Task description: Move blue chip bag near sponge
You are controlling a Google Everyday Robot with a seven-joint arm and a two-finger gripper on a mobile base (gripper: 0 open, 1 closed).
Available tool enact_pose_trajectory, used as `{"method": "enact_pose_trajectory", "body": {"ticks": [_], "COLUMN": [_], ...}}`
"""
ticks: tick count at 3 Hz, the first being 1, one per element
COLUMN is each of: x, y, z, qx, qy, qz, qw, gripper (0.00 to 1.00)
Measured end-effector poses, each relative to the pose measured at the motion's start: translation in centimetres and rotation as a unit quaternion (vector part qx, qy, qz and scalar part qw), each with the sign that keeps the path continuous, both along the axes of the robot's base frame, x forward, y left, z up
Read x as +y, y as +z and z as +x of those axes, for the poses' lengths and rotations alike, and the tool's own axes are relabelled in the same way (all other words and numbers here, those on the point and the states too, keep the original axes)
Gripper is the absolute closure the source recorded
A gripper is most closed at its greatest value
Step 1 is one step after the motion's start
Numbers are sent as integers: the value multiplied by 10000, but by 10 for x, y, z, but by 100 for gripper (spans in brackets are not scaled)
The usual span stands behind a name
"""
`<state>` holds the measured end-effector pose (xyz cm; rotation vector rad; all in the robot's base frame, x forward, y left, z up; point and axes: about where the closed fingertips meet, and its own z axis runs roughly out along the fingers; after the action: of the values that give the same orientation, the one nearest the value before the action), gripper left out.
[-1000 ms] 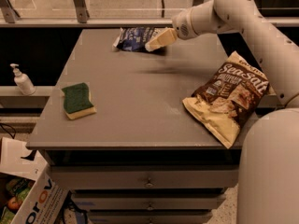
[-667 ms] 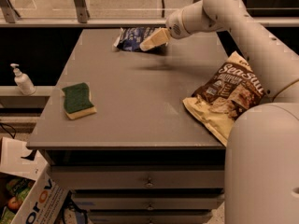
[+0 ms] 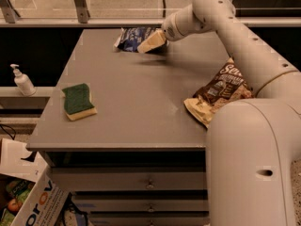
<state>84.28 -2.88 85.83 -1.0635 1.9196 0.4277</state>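
The blue chip bag (image 3: 133, 36) lies crinkled at the far edge of the grey table (image 3: 136, 102), navy foil with white lettering. My gripper (image 3: 149, 43) is at the bag's right end, low over the table, its cream fingers overlapping the bag's right part. The sponge (image 3: 78, 100), green scrub top over yellow foam, lies near the table's left front, far from the bag.
A brown-and-cream "Sea Salt" bag (image 3: 217, 92) lies at the table's right edge, partly behind my arm (image 3: 244, 55). A soap pump bottle (image 3: 21, 80) stands on a ledge to the left. A cardboard box (image 3: 28, 197) sits on the floor at lower left.
My arm has swung left and the gripper has moved slightly further left and lower over the blue chip bag. The bag and sponge have not moved.
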Motion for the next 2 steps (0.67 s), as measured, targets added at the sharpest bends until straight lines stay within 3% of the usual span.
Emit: {"method": "enact_pose_trajectory", "body": {"ticks": [2], "x": [-20], "y": [-17], "z": [9], "qx": [81], "qy": [-122], "qz": [-116], "qw": [9998], "gripper": [41]}}
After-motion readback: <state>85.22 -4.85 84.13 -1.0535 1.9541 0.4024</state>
